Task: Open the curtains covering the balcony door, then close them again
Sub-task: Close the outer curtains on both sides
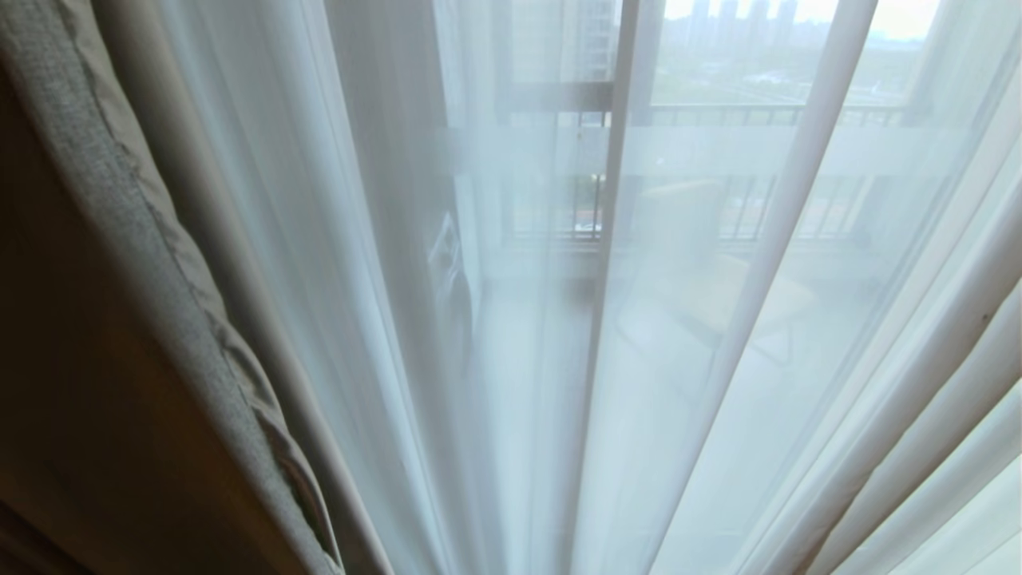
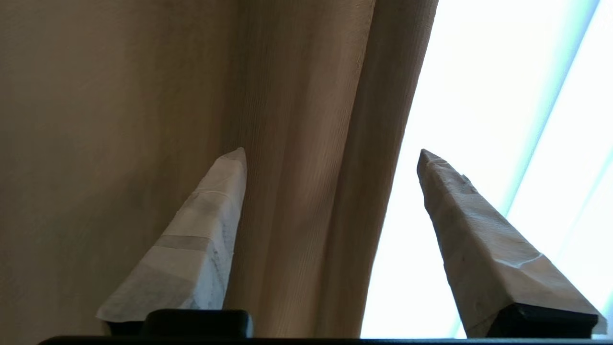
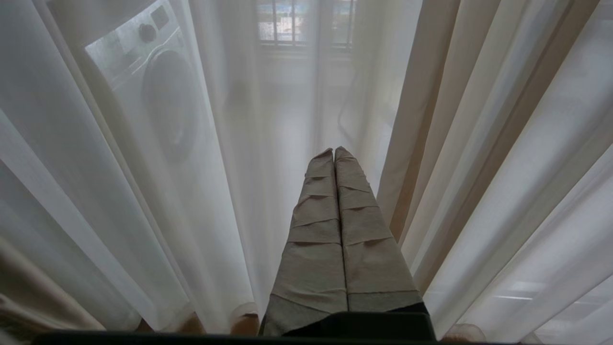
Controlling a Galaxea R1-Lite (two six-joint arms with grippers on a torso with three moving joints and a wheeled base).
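Observation:
The curtains hang right in front of me. Their opaque beige layer [image 1: 120, 263] is bunched at the left, and the sheer white layer [image 1: 511, 359] spans the rest. Through the sheer, the balcony door [image 1: 718, 152] shows dimly as glass with a pale horizontal stripe and a dark upright frame. In the left wrist view, my left gripper [image 2: 331, 152] is open. A fold of the opaque layer [image 2: 306, 143] and its edge stand between the taped fingers, which do not pinch it. My right gripper [image 3: 334, 149] is shut and empty, pointing at the sheer layer [image 3: 230, 191]. Neither arm shows in the head view.
A washing machine [image 3: 158, 91] stands behind the sheer, seen in the right wrist view. A balcony railing [image 1: 758, 116] and a pale seat [image 1: 718, 295] show through the fabric. Beige folds [image 3: 431, 120] hang beside the right gripper.

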